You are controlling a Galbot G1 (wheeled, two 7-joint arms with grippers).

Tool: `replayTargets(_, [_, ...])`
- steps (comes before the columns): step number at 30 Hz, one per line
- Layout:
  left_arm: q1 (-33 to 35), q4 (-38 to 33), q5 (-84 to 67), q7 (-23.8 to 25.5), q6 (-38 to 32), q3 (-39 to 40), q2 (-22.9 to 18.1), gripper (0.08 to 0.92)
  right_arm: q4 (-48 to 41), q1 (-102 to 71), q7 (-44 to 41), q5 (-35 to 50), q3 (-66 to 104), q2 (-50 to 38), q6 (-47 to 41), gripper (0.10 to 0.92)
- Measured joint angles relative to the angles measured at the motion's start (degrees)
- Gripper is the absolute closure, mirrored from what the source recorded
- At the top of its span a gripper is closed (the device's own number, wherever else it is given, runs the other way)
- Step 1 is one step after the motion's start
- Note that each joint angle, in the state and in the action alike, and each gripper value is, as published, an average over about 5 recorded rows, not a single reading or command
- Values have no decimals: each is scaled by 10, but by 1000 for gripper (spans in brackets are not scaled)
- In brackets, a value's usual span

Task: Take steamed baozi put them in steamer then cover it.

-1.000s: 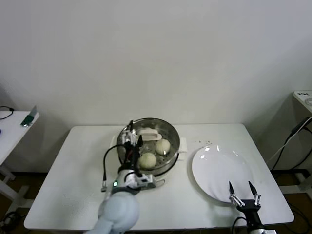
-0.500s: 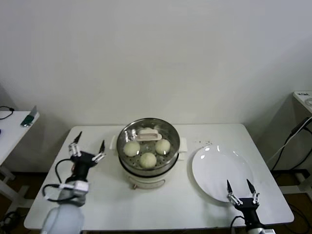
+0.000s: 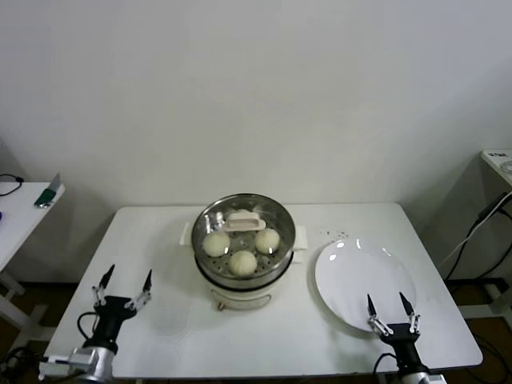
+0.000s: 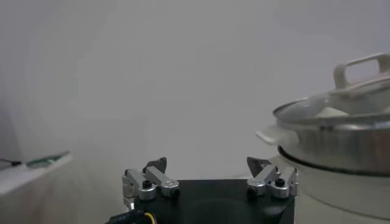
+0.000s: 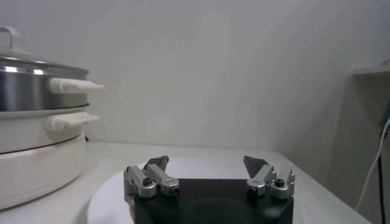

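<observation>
The steel steamer (image 3: 245, 240) stands on its white base at the table's middle. The glass cover (image 3: 244, 230) with its cream bar handle (image 3: 244, 223) sits on it. Three cream-white baozi (image 3: 243, 262) show through the glass; a fourth lies under the handle. The steamer also shows in the left wrist view (image 4: 341, 143) and the right wrist view (image 5: 33, 131). My left gripper (image 3: 122, 284) is open and empty at the table's front left, apart from the steamer. My right gripper (image 3: 388, 308) is open and empty over the front edge of the white plate (image 3: 365, 282).
The empty white plate lies right of the steamer. A second small table (image 3: 16, 212) stands off to the left with a green object (image 3: 50, 195) on it. A cable (image 3: 480, 220) hangs at the right beyond the table edge.
My left gripper has drawn back from beside the steamer's lid to the table's front left corner, open and empty. The right gripper has shifted slightly.
</observation>
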Motion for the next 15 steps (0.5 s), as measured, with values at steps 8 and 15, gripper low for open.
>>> replayTargets(8, [18, 34, -31, 21, -55, 11, -1, 177, -3, 1, -2, -6, -4, 3, 0, 203])
replayTargets(15, [28, 49, -46, 30, -77, 16, -1, 177, -4, 2, -4, -8, -4, 2, 1, 203])
